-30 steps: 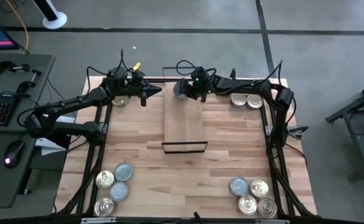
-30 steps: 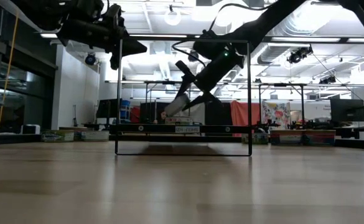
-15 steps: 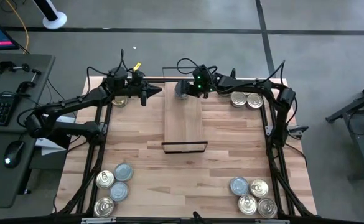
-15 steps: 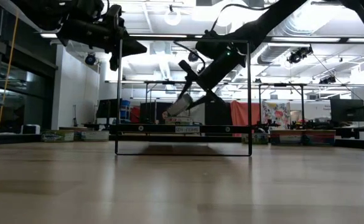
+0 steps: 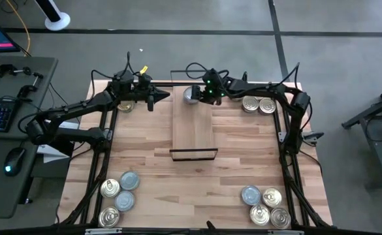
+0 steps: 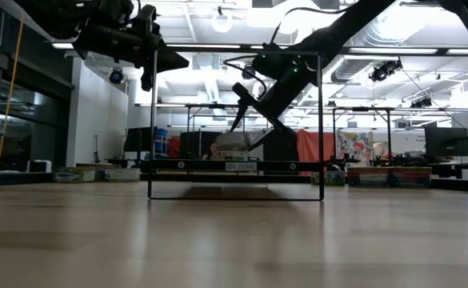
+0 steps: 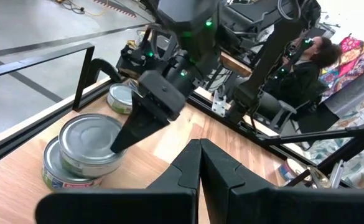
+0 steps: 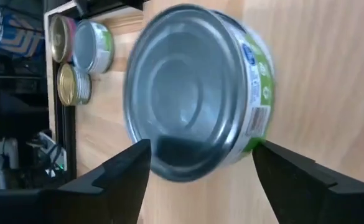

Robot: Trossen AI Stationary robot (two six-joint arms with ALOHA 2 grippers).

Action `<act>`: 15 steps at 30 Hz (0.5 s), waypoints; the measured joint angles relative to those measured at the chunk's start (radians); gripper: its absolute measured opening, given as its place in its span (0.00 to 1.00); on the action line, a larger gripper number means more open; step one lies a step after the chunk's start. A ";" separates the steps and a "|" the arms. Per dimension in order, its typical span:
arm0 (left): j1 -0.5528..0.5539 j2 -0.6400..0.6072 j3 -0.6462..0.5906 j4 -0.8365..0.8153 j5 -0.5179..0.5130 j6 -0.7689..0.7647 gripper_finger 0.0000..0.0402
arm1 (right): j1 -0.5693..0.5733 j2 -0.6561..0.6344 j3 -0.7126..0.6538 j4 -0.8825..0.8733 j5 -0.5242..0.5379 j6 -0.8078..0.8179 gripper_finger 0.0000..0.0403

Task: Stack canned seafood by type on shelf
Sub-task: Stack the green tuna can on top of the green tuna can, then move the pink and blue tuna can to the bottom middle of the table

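Silver-topped flat round tin (image 7: 89, 144) is sitting on a second tin at the far end of the narrow light-wood shelf plank (image 5: 192, 127), and I am reading my right gripper (image 5: 196, 95) as spread wide with its fingers either side of that upper tin, not clamping it. I am keeping the left gripper (image 5: 159, 96) fully shut and empty, hanging beside the shelf over the wooden bench (image 5: 197, 189). Retreat needs to be straight back along the gripper's axis, I judge, to clear the stack.

Lower tin (image 7: 62, 176) label blurred, perhaps unreadable

Two stacked tins (image 7: 82, 152) at the shelf's (image 5: 193, 127) far end, tin clusters (image 5: 264, 205) at table corners.
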 joint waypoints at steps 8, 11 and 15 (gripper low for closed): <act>0.000 0.000 0.000 0.000 0.000 0.000 0.00 | 0.003 0.000 0.000 0.047 -0.016 0.039 0.68; 0.000 0.000 0.000 0.000 0.000 0.000 0.00 | 0.003 0.000 0.000 0.048 -0.015 0.037 0.68; 0.000 -0.011 0.000 -0.001 0.010 -0.023 0.00 | 0.002 -0.007 0.000 0.037 -0.091 -0.051 0.68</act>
